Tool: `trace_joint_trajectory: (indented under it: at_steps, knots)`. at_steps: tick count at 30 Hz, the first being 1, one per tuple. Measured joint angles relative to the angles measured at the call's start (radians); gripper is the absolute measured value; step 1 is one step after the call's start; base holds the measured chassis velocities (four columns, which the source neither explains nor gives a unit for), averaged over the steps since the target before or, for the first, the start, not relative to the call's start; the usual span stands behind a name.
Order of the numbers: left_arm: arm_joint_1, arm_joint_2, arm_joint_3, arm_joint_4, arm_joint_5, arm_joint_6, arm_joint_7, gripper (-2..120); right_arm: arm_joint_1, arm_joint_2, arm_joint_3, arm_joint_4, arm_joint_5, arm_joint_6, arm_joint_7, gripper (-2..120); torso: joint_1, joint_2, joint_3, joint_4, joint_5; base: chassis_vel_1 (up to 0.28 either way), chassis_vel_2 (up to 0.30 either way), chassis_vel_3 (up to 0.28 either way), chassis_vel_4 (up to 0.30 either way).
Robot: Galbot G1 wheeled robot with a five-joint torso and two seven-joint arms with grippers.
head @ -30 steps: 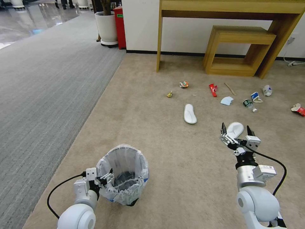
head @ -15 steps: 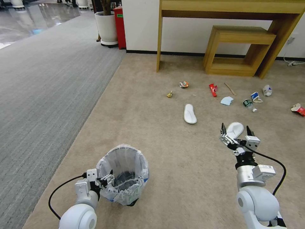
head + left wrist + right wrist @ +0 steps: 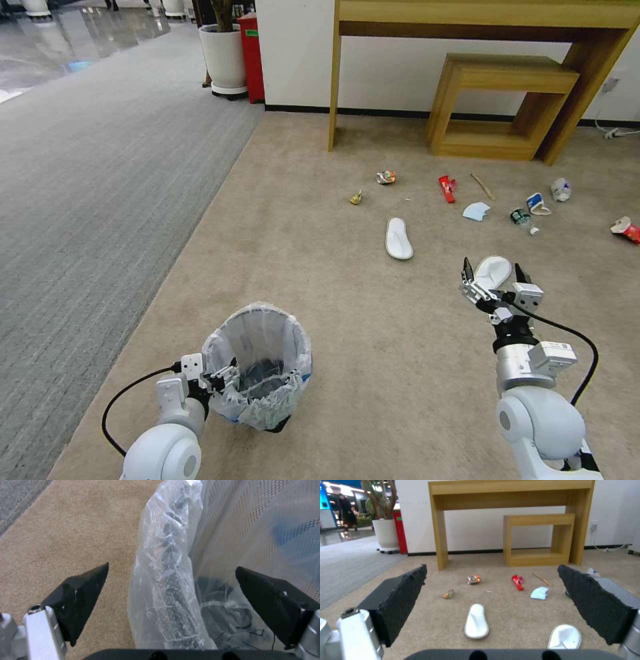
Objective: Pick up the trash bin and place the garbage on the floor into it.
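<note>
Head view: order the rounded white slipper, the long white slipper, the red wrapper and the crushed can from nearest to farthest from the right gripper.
From the right gripper:
1. Rounded white slipper, just beyond the gripper.
2. Long white slipper, ahead and to its left.
3. Red wrapper, farther ahead, toward the wooden table.
4. Crushed can, farthest, ahead-left.

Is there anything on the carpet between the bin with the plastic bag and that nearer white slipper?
No. In the head view, the beige floor between the trash bin and the nearer slipper is bare; the other litter lies farther off.
</note>
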State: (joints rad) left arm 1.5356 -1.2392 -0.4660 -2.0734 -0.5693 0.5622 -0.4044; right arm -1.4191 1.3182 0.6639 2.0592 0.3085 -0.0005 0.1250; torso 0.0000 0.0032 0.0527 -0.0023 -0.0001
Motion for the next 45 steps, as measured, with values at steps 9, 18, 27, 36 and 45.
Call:
trace_joint_trajectory:
  at_steps: [9, 18, 27, 36, 45]
  knots:
    - [-0.005, 0.026, -0.008, -0.01, -0.049, 0.027, -0.024, 100, 0.001, -0.001, 0.001, -0.004, 0.0, 0.0, 0.0, 100, 0.0, 0.0, 0.0, 0.0, 0.0, 0.0, 0.0, 0.0, 0.0]
    - [-0.005, 0.035, -0.019, -0.018, -0.073, 0.037, -0.036, 99, 0.0, 0.002, 0.0, -0.005, -0.002, 0.001, 0.0, 100, 0.0, 0.0, 0.0, 0.0, 0.0, 0.0, 0.0, 0.0, 0.0]
    - [-0.002, 0.036, -0.02, -0.02, -0.076, 0.039, -0.04, 99, -0.002, 0.004, 0.0, -0.003, -0.006, 0.002, 0.001, 100, 0.0, 0.0, 0.0, 0.0, 0.0, 0.0, 0.0, 0.0, 0.0]
    - [-0.005, 0.041, -0.019, -0.009, -0.078, 0.04, -0.042, 99, -0.005, 0.007, -0.002, -0.001, -0.01, 0.002, 0.001, 100, 0.0, 0.0, 0.0, 0.0, 0.0, 0.0, 0.0, 0.0, 0.0]
    - [-0.007, 0.04, -0.017, -0.003, -0.078, 0.041, -0.044, 99, -0.006, 0.007, 0.0, -0.001, -0.01, 0.003, 0.001, 100, 0.0, 0.0, 0.0, 0.0, 0.0001, 0.0, 0.0, 0.0, 0.0]
